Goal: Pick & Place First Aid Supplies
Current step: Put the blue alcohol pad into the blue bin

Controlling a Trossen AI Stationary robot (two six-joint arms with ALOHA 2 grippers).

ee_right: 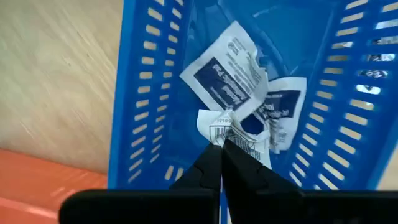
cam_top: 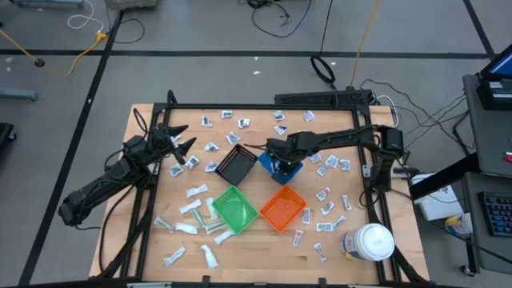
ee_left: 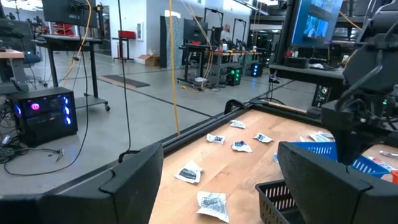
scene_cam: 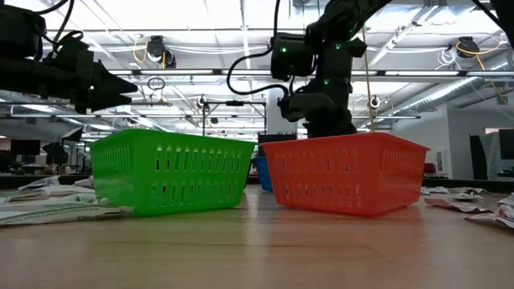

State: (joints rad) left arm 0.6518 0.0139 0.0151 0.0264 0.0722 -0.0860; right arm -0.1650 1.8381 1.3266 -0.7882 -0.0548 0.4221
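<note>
My right gripper [ee_right: 221,148] hangs over the blue bin [cam_top: 293,169], pointing down into it, shut on a small white crinkled packet [ee_right: 225,127]. Two more white packets with blue print [ee_right: 227,74] lie on the blue bin's floor. My left gripper [cam_top: 182,144] is open and empty, held above the table's left half next to the black bin [cam_top: 236,166]. Its fingers also show wide apart in the left wrist view [ee_left: 221,149]. Many small white packets [cam_top: 211,147] lie flat on the table around the bins. My right gripper pinches the white packet by its near edge [ee_right: 219,135] between the two fingertips. The fingers come from above, pointing down into the blue bin. The packet sticks out beyond the tips, over the packets on the bin's floor; whether it touches them I cannot tell.
The green bin [cam_top: 234,208] and orange bin [cam_top: 283,209] stand nearer the front edge, below the black and blue ones. A large white round jar [cam_top: 368,242] stands at the front right corner. Packets and little tubes [cam_top: 192,226] lie at front left and along the right side [cam_top: 326,194].
</note>
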